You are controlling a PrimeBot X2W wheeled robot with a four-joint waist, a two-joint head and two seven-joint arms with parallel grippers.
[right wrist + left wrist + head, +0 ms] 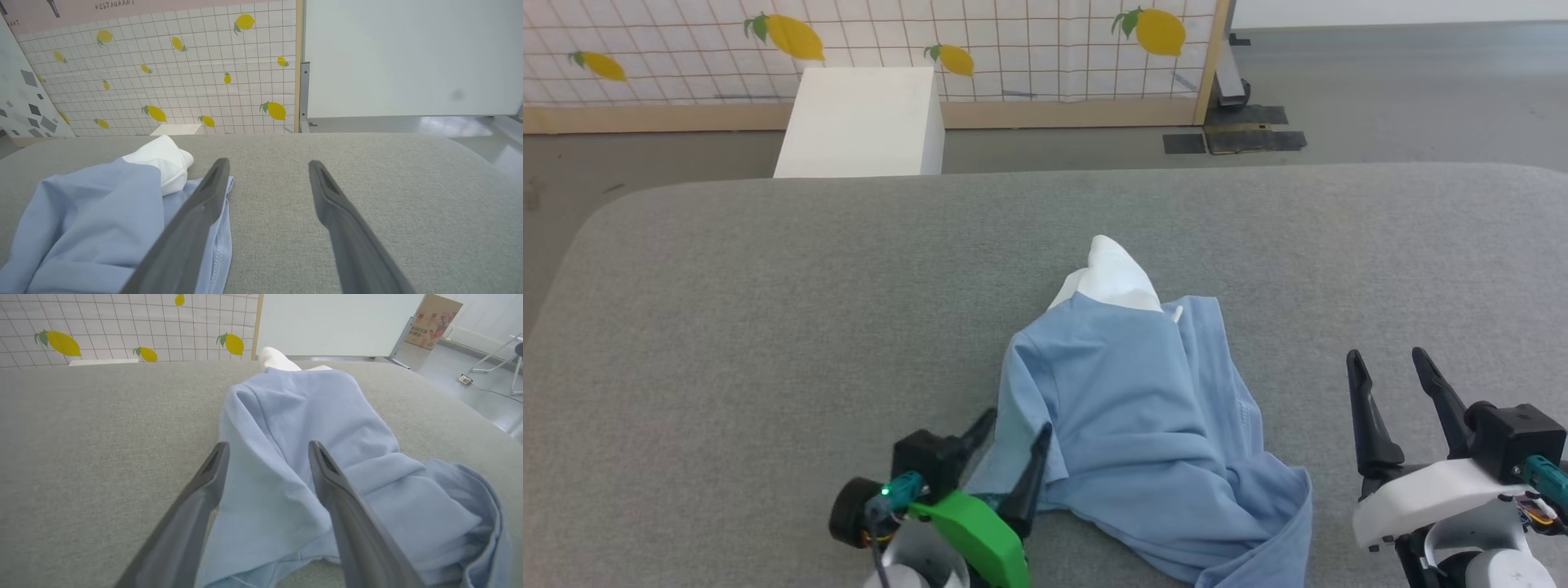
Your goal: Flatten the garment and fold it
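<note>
The garment (1143,416), a light blue shirt with a white collar (1112,273), lies crumpled in a heap on the grey padded surface (768,327), collar pointing away from me. My left gripper (1017,425) stands open at the heap's near left edge, and in the left wrist view a fold of the garment (269,486) lies between its spread fingers without being pinched. My right gripper (1387,355) is open over bare surface, to the right of the heap. In the right wrist view the garment (94,228) lies to the left of the right gripper (267,163).
A white box (862,122) stands on the floor beyond the far edge of the surface, in front of a tiled screen with lemon prints (1013,49). Dark floor plates (1241,135) lie at the back right. Bare grey surface spreads left and right of the heap.
</note>
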